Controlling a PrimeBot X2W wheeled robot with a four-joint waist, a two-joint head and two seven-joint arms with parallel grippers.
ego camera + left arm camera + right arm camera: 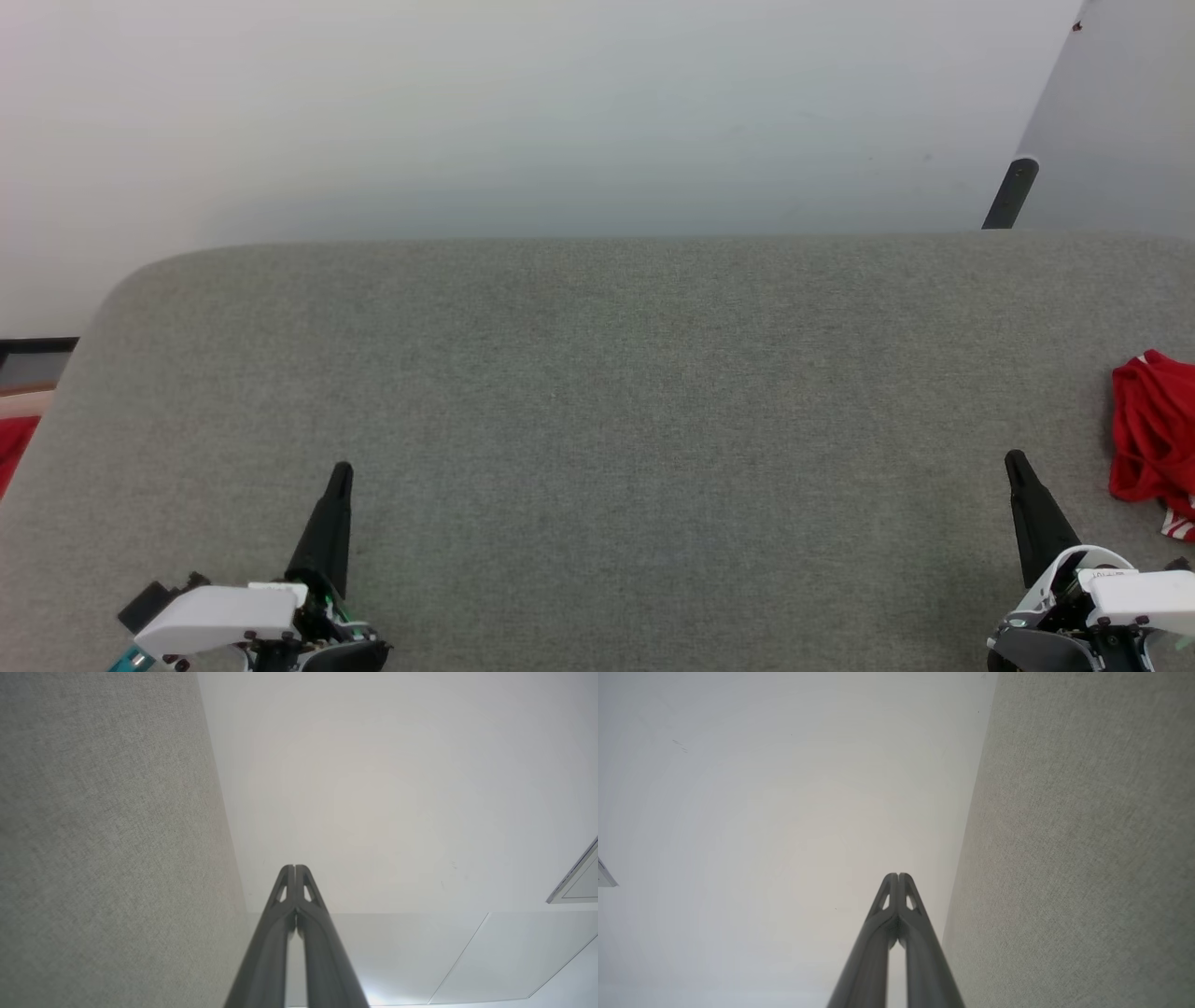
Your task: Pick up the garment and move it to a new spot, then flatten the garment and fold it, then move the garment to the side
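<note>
Pointing forward over the grey woven-fabric surface [597, 392], my left gripper [342, 469] sits at the near left with its two long dark fingers pressed together tip to tip, holding nothing. My right gripper [1015, 459] sits at the near right, its fingers likewise closed on nothing. Both wrist views show the tips meeting, with the grey fabric on one side and a pale plain background beyond. The garment [1154, 434], a crumpled red T-shirt with a scrap of red-and-white striped trim [1178, 528] at its near edge, lies bunched on the fabric at the far right edge of the head view. It is near my right gripper without touching it, and well apart from my left.
</note>
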